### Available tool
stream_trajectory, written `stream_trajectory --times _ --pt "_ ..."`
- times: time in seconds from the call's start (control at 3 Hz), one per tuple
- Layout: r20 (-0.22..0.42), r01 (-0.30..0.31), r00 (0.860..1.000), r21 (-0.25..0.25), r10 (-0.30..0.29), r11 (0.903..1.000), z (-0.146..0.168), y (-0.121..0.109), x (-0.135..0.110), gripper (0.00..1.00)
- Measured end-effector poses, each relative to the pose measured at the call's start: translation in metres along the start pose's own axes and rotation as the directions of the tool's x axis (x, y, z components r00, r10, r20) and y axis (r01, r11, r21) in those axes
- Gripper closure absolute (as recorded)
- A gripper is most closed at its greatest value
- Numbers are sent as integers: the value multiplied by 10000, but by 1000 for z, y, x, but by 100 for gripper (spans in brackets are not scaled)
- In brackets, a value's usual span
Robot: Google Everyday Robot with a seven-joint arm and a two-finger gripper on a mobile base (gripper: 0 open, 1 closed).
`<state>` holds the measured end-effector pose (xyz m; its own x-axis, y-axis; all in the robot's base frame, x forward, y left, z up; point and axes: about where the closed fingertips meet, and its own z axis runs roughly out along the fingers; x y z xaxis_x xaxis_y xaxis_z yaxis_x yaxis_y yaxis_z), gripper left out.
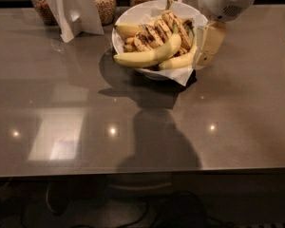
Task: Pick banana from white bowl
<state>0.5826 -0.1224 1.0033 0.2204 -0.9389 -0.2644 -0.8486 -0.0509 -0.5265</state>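
Observation:
The white bowl (pixel 129 18) stands at the back middle of the grey counter, lined with white paper whose corner hangs over the front rim. The banana (pixel 149 55), long, pale yellow and nearly unspotted, lies across the front of the pile. A shorter clean yellow banana (pixel 180 61) lies to its right, and brown-spotted bananas (pixel 168 27) lie behind. The gripper (pixel 206 44) hangs from the white arm at the bowl's right rim, its cream finger pointing down beside the shorter banana.
Glass jars of grain (pixel 104 4) line the back edge of the counter. A white folded card stand (pixel 76 8) sits left of the bowl. The counter's front edge runs across the lower part of the view.

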Motion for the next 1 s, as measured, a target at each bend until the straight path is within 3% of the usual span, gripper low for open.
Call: stream_trajectory --times 0.33,1.0 --pt "146 115 9998 230 -118 9997 5 -3 -3 0" --pt "1047 291 9940 124 -302 9995 40 -7 -35 42"
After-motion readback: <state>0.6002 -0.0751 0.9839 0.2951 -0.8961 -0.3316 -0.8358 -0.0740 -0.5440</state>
